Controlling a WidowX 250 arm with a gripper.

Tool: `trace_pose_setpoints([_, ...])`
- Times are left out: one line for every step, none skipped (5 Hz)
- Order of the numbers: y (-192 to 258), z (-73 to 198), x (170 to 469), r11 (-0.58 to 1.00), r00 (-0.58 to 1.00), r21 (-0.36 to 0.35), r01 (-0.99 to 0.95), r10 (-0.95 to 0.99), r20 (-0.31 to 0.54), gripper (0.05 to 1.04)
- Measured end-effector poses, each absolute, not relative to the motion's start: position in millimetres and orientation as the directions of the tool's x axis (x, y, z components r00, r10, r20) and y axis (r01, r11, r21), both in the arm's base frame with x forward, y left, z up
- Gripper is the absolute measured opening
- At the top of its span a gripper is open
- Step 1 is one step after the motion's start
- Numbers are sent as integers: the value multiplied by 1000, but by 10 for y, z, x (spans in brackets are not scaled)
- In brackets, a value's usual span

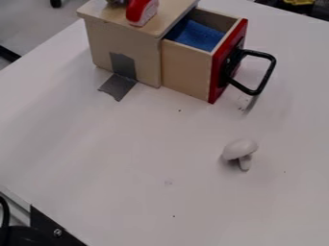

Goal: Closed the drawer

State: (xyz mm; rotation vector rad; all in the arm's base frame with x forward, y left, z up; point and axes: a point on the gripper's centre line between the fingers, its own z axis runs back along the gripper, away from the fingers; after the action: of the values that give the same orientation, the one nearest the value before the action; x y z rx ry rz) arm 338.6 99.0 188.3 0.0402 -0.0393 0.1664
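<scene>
Sticking out of the wooden box, the red-fronted drawer is standing open, its black handle jutting outward, blue material lying inside. A white mushroom is resting on the surface. The claw's state cannot be told.

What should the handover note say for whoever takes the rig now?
Drawer: pulled out of the wooden cabinet, blue lining or cloth inside, black handle facing outward.
Cabinet: gray tape runs from its side onto the table.
Mushroom-shaped object: on the table, apart from the drawer.
Done: drawer not yet closed.
Left: push it fully in; pressing on the red front looks a sensible way.
</scene>
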Motion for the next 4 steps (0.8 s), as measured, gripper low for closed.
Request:
trace_pose_setpoints([982, 1756, 3386, 986, 986, 28, -165, 165, 5, 999])
trace_pose_setpoints([757, 1706, 3477, 992, 992, -6, -127, 128, 19, 999])
trace_pose_setpoints([407, 1667, 3607, 999, 998, -27, -40, 41, 38, 999])
trace_pose_setpoints([103, 1576, 3773, 1000, 999, -21, 4, -3, 47, 999])
